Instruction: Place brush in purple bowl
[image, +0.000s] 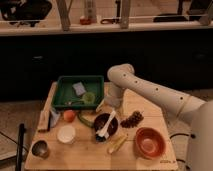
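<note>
Brush: the small white slender brush (105, 127) lies slanted across the small, very dark purple round bowl (102, 122), head low at the front rim, handle rising up and to the right over the far rim.
Bowl's spot: middle of the pale wooden table (95, 152), between the white round cup (66, 134) and the dark cluster of grapes (132, 119), with the larger orange-red bowl (149, 142) off to its right.
Step in hand: judging from how it lies, the placing looks done or very nearly so; the brush rests on the bowl, not wholly down inside.
Next move: probably a clean lift of the arm straight away from the bowl, without catching the handle that sticks out over the rim.
Gripper: the white arm's gripper (111, 103) hangs just behind the bowl, close above the handle's upper end, beside the green plastic tray (64, 95).
Its grip: wide open, not holding the handle.
Risk: a nudge on that overhanging handle could tip the brush out.
</note>
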